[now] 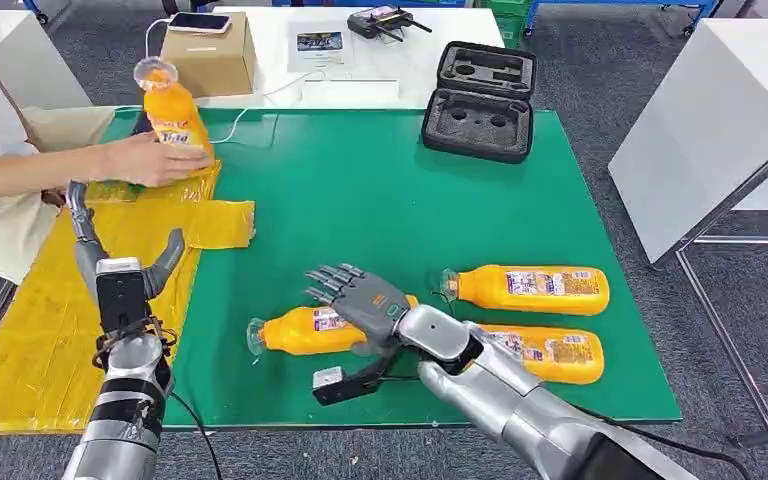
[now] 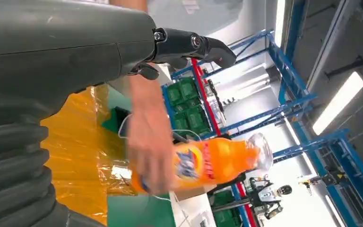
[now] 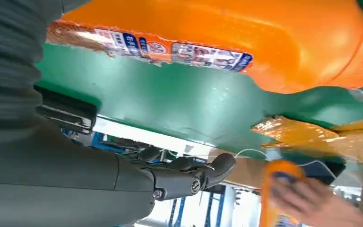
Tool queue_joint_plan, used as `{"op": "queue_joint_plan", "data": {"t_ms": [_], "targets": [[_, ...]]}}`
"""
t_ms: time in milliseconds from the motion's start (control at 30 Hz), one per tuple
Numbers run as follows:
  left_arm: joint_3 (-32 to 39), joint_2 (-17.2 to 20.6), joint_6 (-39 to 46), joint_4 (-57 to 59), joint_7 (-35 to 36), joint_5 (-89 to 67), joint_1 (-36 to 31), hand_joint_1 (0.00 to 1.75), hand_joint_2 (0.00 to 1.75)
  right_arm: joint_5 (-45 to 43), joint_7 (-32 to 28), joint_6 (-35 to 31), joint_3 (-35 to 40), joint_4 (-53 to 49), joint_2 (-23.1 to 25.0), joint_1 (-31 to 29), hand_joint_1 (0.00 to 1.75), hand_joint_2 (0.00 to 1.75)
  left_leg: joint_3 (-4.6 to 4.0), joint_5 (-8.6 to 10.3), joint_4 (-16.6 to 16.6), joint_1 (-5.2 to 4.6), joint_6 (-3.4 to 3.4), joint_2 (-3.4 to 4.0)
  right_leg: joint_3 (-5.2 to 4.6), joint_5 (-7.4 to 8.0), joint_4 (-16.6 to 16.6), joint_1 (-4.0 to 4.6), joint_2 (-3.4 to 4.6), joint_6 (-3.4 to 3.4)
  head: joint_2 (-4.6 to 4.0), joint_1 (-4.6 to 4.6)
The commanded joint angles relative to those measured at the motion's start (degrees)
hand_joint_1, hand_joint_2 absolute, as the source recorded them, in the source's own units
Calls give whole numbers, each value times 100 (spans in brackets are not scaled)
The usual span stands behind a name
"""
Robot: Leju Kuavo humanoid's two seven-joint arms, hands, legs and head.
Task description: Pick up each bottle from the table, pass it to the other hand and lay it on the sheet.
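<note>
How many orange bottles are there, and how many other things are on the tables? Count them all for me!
Orange bottles: 4, one held by a person, three lying on the green mat
Black foam cases: 1
Cardboard boxes: 1
Phones: 1
Black controllers: 1
Yellow sheets: 1
Total: 9
</note>
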Motion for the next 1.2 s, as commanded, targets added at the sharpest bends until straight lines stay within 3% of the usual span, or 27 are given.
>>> {"op": "queue_joint_plan", "data": {"t_ms": [33, 467, 700, 1000, 1200], "targets": [[117, 2, -85, 135, -35, 30, -78, 0, 175, 160, 166, 24, -287, 567, -71, -108, 0, 175, 35, -14, -4, 2, -7, 1, 39, -14, -8, 1, 11, -8, 0, 0], [12, -63, -155, 287, -43, 116, -181, 0, 175, 450, 489, 108, -453, 1710, 229, -461, 0, 175, 25, -11, 0, 0, -8, 2, 27, -11, 0, -1, 12, -8, 0, 0], [-163, -123, -162, 642, -73, 104, -420, 0, 175, 420, 294, 614, -302, 2542, 563, -832, 0, 175, 13, -6, 2, 0, -5, -2, 14, -7, 3, -1, 4, -4, 0, 0], [-163, -123, -162, 642, -73, 104, -420, 0, 175, 420, 294, 614, -302, 2542, 563, -832, 0, 175, 16, -4, -1, 1, -4, -1, 17, -5, -2, 0, 3, -4, 0, 0], [-329, -199, -190, 1022, -136, 157, -666, 0, 175, 190, -33, 1130, -189, 3032, 691, -1055, 0, 175, 19, -3, 0, 2, -5, -10, 22, -7, -1, 1, -5, -6, 0, -2]]}}
